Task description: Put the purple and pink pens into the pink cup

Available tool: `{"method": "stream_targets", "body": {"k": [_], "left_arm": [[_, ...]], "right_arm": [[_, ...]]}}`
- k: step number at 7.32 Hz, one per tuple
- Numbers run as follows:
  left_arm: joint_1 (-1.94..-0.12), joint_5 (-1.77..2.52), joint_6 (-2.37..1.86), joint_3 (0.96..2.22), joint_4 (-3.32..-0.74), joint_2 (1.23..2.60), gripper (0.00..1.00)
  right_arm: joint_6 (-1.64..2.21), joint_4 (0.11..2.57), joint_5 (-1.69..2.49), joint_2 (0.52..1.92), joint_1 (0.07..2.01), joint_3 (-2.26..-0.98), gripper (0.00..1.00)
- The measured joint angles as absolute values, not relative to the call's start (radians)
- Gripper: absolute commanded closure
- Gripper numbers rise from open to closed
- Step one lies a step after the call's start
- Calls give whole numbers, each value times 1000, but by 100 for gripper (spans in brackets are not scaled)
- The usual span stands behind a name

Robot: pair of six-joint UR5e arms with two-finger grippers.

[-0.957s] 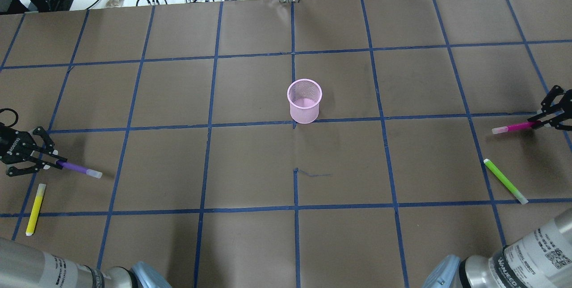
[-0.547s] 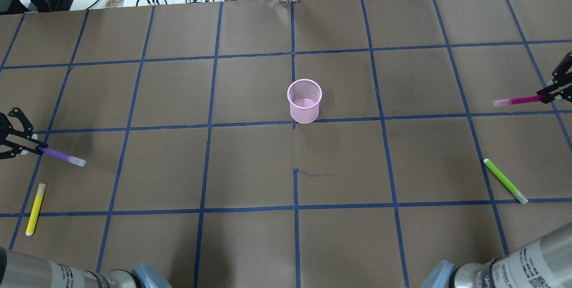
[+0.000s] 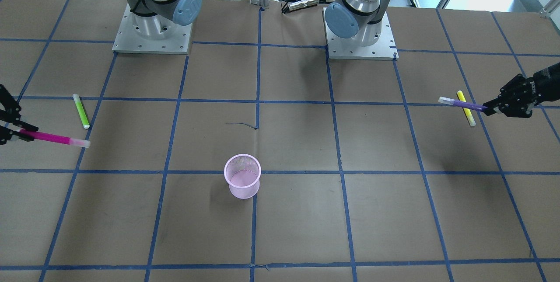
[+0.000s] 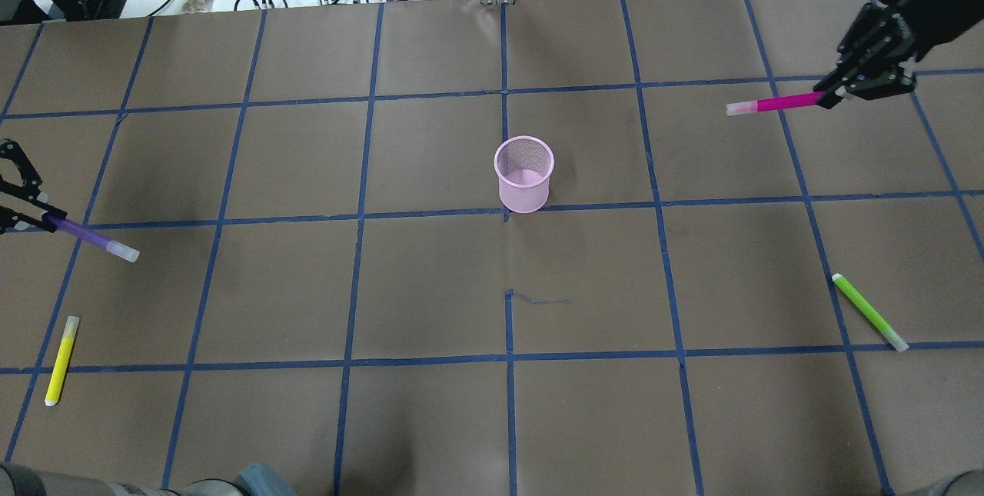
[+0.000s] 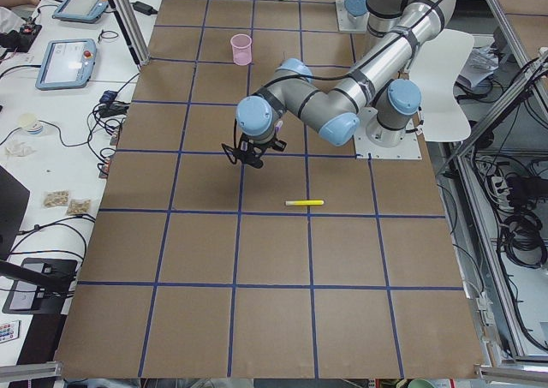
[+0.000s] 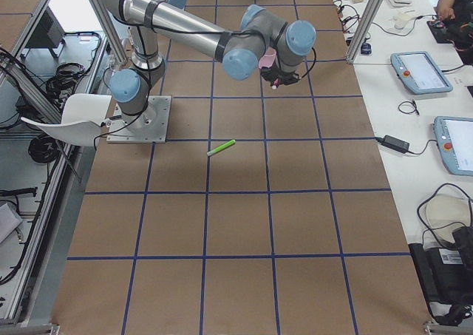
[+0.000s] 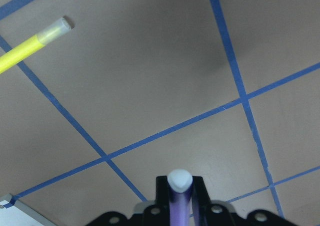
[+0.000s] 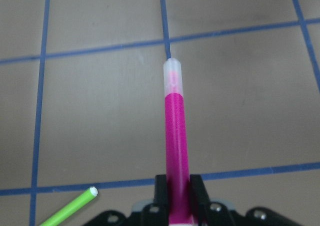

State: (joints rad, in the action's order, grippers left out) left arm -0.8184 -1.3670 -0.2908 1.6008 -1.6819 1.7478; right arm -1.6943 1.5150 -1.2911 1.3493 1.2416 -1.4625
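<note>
1. Picture a clock face laid on the brown, blue-gridded table (image 4: 430, 288), centred on the cup, with 12 o'clock pointing away from the robot.
2. At 9 o'clock, by the table's left edge, the left gripper (image 4: 48, 219) is clamped on the back end of the purple pen (image 4: 88, 238). The pen's pale cap points toward 4 o'clock. It looks lifted clear of the table, though the overhead angle makes the height hard to judge.
3. At about 8 o'clock, near that gripper but apart from it, a yellow pen (image 4: 61, 360) lies flat, running roughly from 12 to 6.
4. In the middle stands the pink cup (image 4: 523, 177), a mesh cup, upright with its mouth open to the ceiling. Both held pens are well apart from it.
5. Between 2 and 3 o'clock, the right gripper (image 4: 830, 98) is closed tight on the back end of the pink pen (image 4: 776, 104). The pen is held nearly level above the table, with its clear cap pointing toward 9 o'clock.
6. At about 4 o'clock, well apart from the right gripper, a green pen (image 4: 870, 311) lies flat on the table, slanting from 10 to 4.
</note>
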Motion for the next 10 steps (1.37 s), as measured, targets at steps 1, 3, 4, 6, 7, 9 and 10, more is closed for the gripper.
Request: {"method": "stream_targets", "body": {"k": [1,3,4,6,7,9,10], "left_arm": [[-852,-1369,-320,1595,-1682,1718,95],[-910,-1363,-335,1593,-1683,1662,95],[-945,-1363,-333,1593,-1682,1634,95],[-1003,-1364,-342,1594,-1676,1592,95],[-1020,-1362,-345,1594,-1674,1582,95],[-1048,-1359,-348,1594,-1671,1571,95],[-1063,-1352,-348,1594,-1671,1565,95]], "right_arm": [[-1538,1577,-1330,1352,1352,-1461,96],[-1305,1712,-1389,1327,1538,-1460,95],[-1231,1762,-1448,1299,1622,-1460,95],[-1170,1797,-1553,1256,1747,-1464,92],[-1161,1797,-1572,1249,1772,-1466,90],[-1153,1793,-1603,1244,1790,-1469,86],[-1143,1792,-1625,1240,1799,-1471,85]]}}
